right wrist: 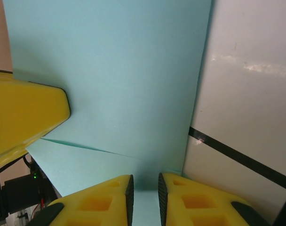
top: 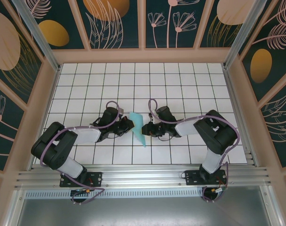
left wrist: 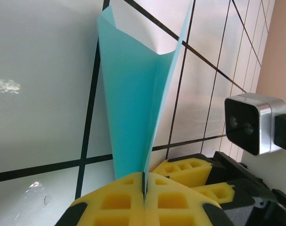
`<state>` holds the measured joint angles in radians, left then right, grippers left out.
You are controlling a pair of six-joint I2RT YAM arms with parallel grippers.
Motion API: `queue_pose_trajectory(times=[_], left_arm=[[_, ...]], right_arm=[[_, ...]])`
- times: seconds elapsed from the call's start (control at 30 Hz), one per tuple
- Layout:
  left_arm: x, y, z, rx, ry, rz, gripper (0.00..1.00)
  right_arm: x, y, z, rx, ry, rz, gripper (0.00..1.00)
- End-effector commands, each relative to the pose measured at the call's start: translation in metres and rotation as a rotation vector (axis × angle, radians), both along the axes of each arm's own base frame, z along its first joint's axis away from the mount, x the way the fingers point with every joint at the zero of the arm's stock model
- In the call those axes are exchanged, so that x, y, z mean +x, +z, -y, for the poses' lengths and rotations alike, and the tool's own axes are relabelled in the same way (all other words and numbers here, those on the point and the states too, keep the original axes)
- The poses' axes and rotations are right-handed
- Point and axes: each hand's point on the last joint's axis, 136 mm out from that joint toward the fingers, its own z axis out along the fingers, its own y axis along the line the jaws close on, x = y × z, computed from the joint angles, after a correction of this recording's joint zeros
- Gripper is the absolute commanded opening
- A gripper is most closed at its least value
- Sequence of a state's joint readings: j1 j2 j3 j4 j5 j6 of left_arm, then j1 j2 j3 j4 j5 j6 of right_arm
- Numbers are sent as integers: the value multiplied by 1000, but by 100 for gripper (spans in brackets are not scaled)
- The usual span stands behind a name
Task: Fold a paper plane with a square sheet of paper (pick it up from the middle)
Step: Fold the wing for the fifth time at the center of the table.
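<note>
You were working over a white table (top: 180,80) ruled with black lines into square tiles. It was fenced by dark teal wall panels (top: 117,28) painted with pale leaf and flower outlines and orange ovals.

Two black-and-white arms, the left arm (top: 63,146) and the right arm (top: 218,134), reached inward from a silver aluminium rail (top: 143,175) at the near edge. Each carried a looped purple cable.

There was one task object: a slim, pointed paper plane (top: 139,129) of light turquoise-blue paper. It lay in the middle of the table between the two grippers, its tip toward the rail.

Your left gripper (top: 130,123) sat at the plane's left side. In the left wrist view its two yellow ribbed fingers were pressed together (left wrist: 144,181) with the narrow end of the paper plane (left wrist: 133,108) pinched between them. The folded paper rose from there and spread into an open V. Just beside it in that view were the right gripper's yellow fingers (left wrist: 190,172) and one silver-cased camera (left wrist: 249,123).

Your right gripper (top: 145,127) met the plane from the right. In its own view the jaws (right wrist: 145,183) stood slightly apart, with a narrow gap. The paper plane (right wrist: 115,70) spread flat ahead of them, a crease running across it. I could not tell whether the pads touched the paper. One yellow finger of the left gripper (right wrist: 25,113) lay against the paper at the left edge.
</note>
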<state>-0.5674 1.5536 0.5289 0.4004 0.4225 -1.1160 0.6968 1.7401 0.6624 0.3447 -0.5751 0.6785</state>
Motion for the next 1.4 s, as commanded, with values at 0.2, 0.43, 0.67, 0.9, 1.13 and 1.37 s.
queue_pose_trajectory(times=[0.2, 0.43, 0.67, 0.9, 1.13, 1.37], left_arm=[[6, -2, -6, 7, 55, -16, 0], [6, -1, -6, 13, 54, -20, 0], [7, -2, -6, 19, 54, -19, 0], [8, -2, -5, 20, 47, -19, 0], [6, -3, -5, 20, 46, -22, 0], [6, -4, -6, 25, 43, -25, 0]], right_arm=[[19, 36, 33, -177, -157, 292, 35], [-13, 48, 15, -314, 9, 708, 37], [-40, 48, -19, -384, 153, 937, 43], [-37, 23, -29, -552, 214, 1003, 43], [-32, 12, -32, -628, 222, 1029, 34], [-31, 4, -27, -686, 231, 1038, 29]])
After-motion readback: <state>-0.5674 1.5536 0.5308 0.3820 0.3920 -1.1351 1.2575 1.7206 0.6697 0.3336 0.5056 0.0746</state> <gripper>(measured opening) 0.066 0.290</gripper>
